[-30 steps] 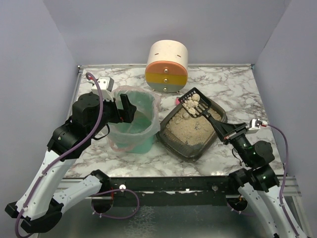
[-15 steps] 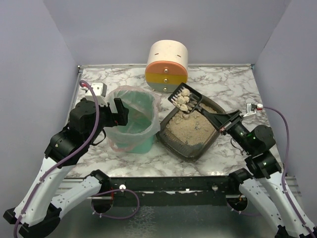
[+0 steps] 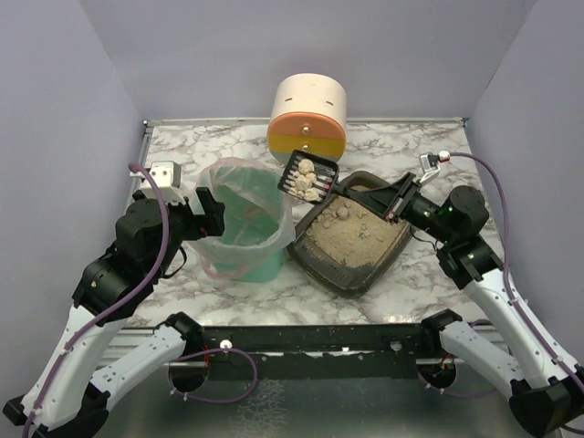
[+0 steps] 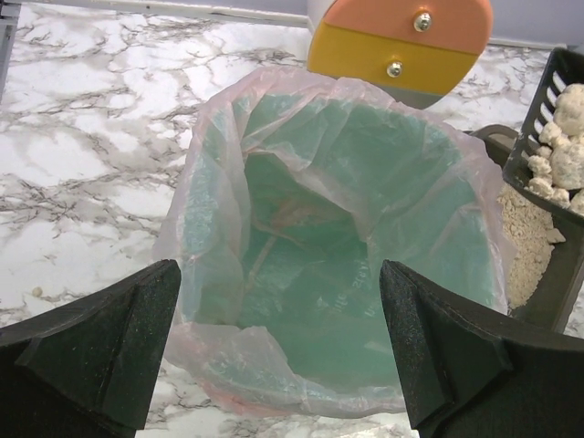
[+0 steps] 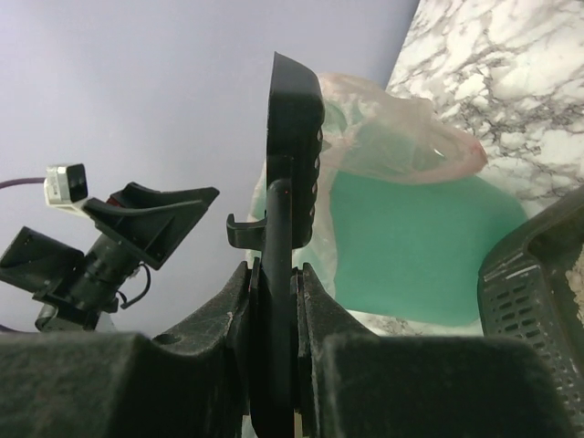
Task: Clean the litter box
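Beside bagged green bin (image 3: 248, 239): right jaws clamp scoop (image 3: 317, 192) holding clumps (image 3: 307, 173); litter box (image 3: 351, 269) sandy; left jaws wide, empty.

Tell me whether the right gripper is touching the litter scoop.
Touching. In the right wrist view, the right gripper has its fingers pressed against both sides of the handle of the litter scoop, with no gap.
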